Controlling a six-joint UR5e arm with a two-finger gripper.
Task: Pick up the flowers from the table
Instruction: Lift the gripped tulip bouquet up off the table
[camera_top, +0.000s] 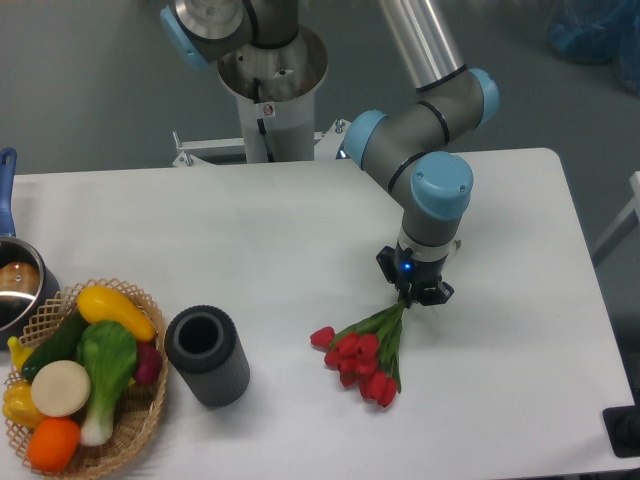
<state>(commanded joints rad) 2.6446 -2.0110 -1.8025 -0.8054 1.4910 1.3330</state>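
The flowers (362, 352), a bunch of red tulip buds with green stems and leaves, lie right of centre on the white table (520, 400). The buds point to the lower left and the stems run up to the right. My gripper (411, 294) points straight down over the stem end and is shut on the stems. A stem tip sticks out behind the gripper.
A dark grey cylinder (206, 355) stands upright left of the flowers. A wicker basket (140, 420) of toy vegetables and fruit sits at the front left corner. A metal pot (18, 285) with a blue handle is at the left edge. The arm's base (270, 80) stands behind the table.
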